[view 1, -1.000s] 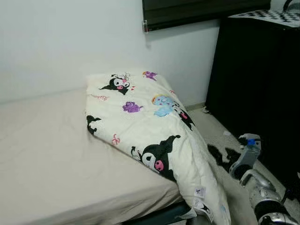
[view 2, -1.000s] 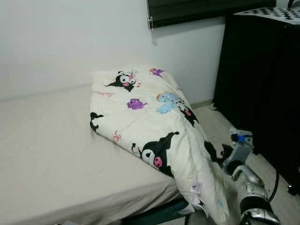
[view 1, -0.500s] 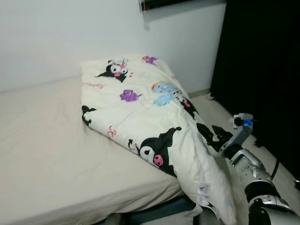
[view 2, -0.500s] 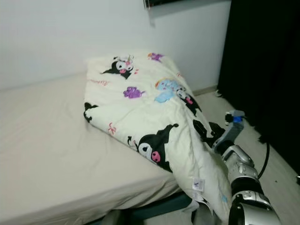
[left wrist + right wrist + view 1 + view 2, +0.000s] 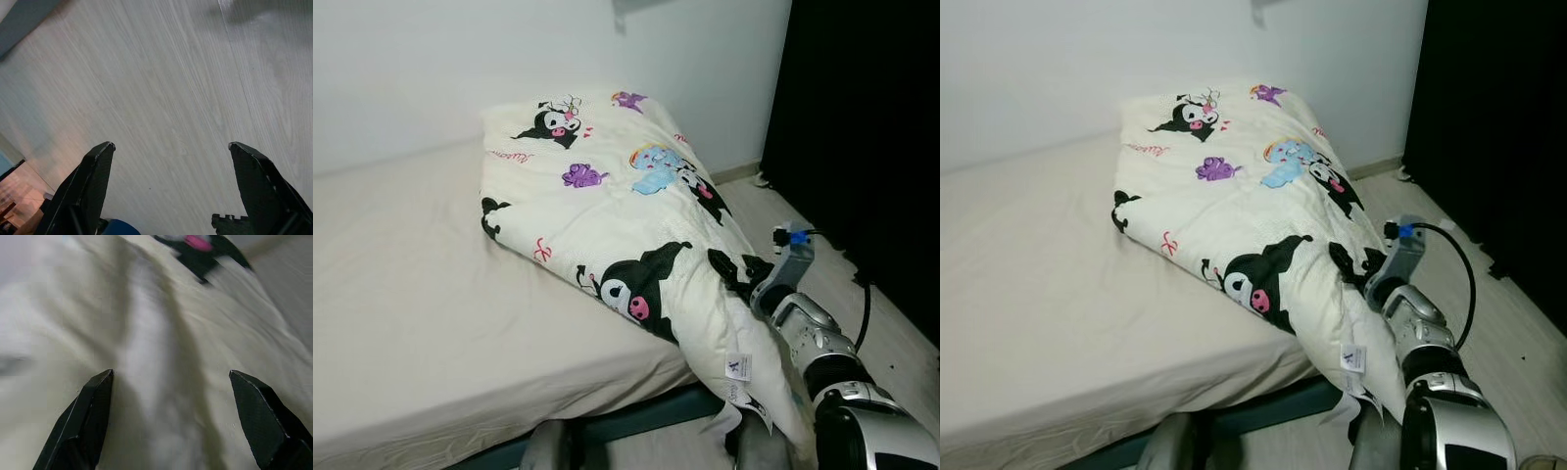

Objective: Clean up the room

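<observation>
No text can be read; the small white tag (image 5: 738, 365) on the quilt (image 5: 607, 196), lower right, is too small.

white wall (image 5: 431, 69), pale wood floor (image 5: 161, 88) — perhaps a dark wardrobe (image 5: 862, 137)

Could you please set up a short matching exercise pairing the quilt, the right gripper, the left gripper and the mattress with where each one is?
1 quilt
2 right gripper
3 left gripper
4 mattress

A above the wooden floor
B against the quilt's hanging edge
C bare beside the quilt
D draped off the bed's side

Pairs: 1-D, 2-B, 3-A, 4-C
</observation>
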Robot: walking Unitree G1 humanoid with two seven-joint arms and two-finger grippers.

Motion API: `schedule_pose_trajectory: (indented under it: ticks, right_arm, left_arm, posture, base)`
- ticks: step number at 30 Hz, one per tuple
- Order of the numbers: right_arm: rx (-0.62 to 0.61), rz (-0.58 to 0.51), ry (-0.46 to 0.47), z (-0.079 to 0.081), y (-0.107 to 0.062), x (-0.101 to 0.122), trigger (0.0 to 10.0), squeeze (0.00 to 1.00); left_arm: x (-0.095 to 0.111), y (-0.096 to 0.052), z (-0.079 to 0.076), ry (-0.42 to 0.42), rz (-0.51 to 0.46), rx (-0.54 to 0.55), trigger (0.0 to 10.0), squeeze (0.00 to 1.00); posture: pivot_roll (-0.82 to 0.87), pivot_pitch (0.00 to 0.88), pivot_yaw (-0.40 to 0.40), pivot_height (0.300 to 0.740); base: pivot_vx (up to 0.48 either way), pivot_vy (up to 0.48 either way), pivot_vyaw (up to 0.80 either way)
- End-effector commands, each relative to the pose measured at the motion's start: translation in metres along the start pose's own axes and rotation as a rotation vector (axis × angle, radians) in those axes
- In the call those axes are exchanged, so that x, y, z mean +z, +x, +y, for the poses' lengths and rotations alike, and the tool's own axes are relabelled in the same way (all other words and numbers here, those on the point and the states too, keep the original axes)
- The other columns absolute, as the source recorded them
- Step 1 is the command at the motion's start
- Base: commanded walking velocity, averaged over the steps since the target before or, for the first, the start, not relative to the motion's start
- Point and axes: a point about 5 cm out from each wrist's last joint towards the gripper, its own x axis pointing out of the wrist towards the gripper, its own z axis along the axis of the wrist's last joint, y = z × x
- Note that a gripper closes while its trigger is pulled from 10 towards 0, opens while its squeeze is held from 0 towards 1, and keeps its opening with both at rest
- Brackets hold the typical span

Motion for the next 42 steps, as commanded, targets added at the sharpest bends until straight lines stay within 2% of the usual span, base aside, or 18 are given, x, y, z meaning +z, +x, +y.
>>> schedule_pose_trajectory:
  ticks: [1, 3, 9, 10, 11, 13, 16, 17, 20, 23, 24, 30, 31, 32, 38, 42]
  right_arm:
    - [-0.032, 0.052, 0.036, -0.001, -0.001, -0.013, 10.0, 0.0]
    - [-0.035, 0.058, 0.051, -0.002, -0.002, -0.015, 10.0, 0.0]
    - [0.057, 0.065, 0.105, 0.005, -0.002, -0.019, 10.0, 0.0]
    - [0.177, 0.006, 0.135, 0.015, 0.001, -0.011, 10.0, 0.0]
    - [0.177, 0.006, 0.135, 0.015, 0.001, -0.011, 10.0, 0.0]
    - [0.255, -0.092, 0.219, 0.021, 0.003, 0.004, 10.0, 0.0]
    - [0.272, -0.13, 0.269, 0.021, 0.003, 0.01, 10.0, 0.0]
    - [0.29, -0.174, 0.34, 0.023, 0.004, 0.018, 10.0, 0.0]
    - [0.284, -0.182, 0.353, 0.023, 0.004, 0.02, 10.0, 0.0]
    - [0.289, -0.2, 0.403, 0.022, 0.005, 0.024, 10.0, 0.0]
    - [0.326, -0.222, 0.446, 0.024, 0.005, 0.029, 10.0, 0.0]
    - [0.348, -0.191, 0.42, 0.028, 0.006, 0.027, 10.0, 0.0]
    - [0.34, -0.148, 0.384, 0.03, 0.008, 0.023, 10.0, 0.0]
    - [0.272, -0.044, 0.307, 0.033, 0.011, 0.012, 10.0, 0.0]
    - [0.225, -0.02, 0.291, 0.031, 0.013, 0.01, 10.0, 0.0]
    - [0.115, -0.027, 0.29, 0.024, 0.014, 0.013, 10.0, 0.0]
  left_arm:
    - [-0.009, -0.002, 0.013, 0.005, 0.021, 0.019, 10.0, 0.0]
    - [-0.009, -0.002, 0.013, 0.006, 0.02, 0.016, 10.0, 0.0]
    - [-0.009, -0.002, 0.017, 0.011, 0.018, 0.016, 10.0, 0.0]
    - [-0.006, -0.002, 0.018, 0.008, 0.011, 0.019, 10.0, 0.0]
    - [-0.006, -0.002, 0.018, 0.008, 0.011, 0.019, 10.0, 0.0]
    - [-0.003, -0.002, 0.017, 0.004, 0.004, 0.02, 10.0, 0.0]
    - [-0.002, -0.002, 0.016, 0.004, 0.001, 0.019, 10.0, 0.0]
    - [-0.001, -0.001, 0.012, 0.005, -0.001, 0.01, 10.0, 0.0]
    - [0.0, -0.001, 0.01, 0.006, -0.003, 0.006, 10.0, 0.0]
    - [0.002, -0.001, 0.008, 0.008, -0.007, 0.0, 10.0, 0.0]
    - [0.004, -0.001, 0.007, 0.009, -0.011, -0.005, 10.0, 0.0]
    - [0.005, -0.001, 0.008, 0.011, -0.013, -0.006, 10.0, 0.0]
    - [0.007, -0.001, 0.009, 0.011, -0.016, -0.006, 10.0, 0.0]
    - [0.01, -0.001, 0.01, 0.012, -0.022, -0.007, 10.0, 0.0]
    - [0.011, -0.001, 0.011, 0.013, -0.025, -0.008, 10.0, 0.0]
    - [0.012, -0.001, 0.01, 0.017, -0.028, -0.011, 10.0, 0.0]
  posture:
    - [0.1, 0.183, 0.153, 0.532]
    - [0.1, 0.183, 0.153, 0.532]
    - [0.1, 0.182, 0.153, 0.532]
    - [0.11, 0.182, 0.149, 0.532]
    - [0.11, 0.182, 0.149, 0.532]
    - [0.11, 0.182, 0.147, 0.532]
    - [0.11, 0.182, 0.147, 0.532]
    - [0.1, 0.183, 0.144, 0.532]
    - [0.1, 0.184, 0.143, 0.532]
    - [0.1, 0.185, 0.142, 0.532]
    - [0.1, 0.183, 0.14, 0.532]
    - [0.1, 0.183, 0.141, 0.532]
    - [0.1, 0.183, 0.139, 0.532]
    - [0.1, 0.184, 0.139, 0.532]
    - [0.1, 0.183, 0.137, 0.532]
    - [0.11, 0.185, 0.138, 0.532]
  base:
    - [0.0, 0.0, 0.0]
    - [0.0, 0.0, 0.0]
    - [0.0, 0.0, 0.0]
    - [0.0, 0.0, 0.0]
    - [0.0, 0.0, 0.0]
    - [0.0, 0.0, 0.0]
    - [0.0, 0.0, 0.0]
    - [0.0, 0.0, 0.0]
    - [0.0, 0.0, 0.0]
    - [0.0, 0.0, 0.0]
    - [0.0, 0.0, 0.0]
    - [0.0, 0.0, 0.0]
    - [0.0, 0.0, 0.0]
    - [0.0, 0.0, 0.0]
    - [0.0, 0.0, 0.0]
    - [0.0, 0.0, 0.0]
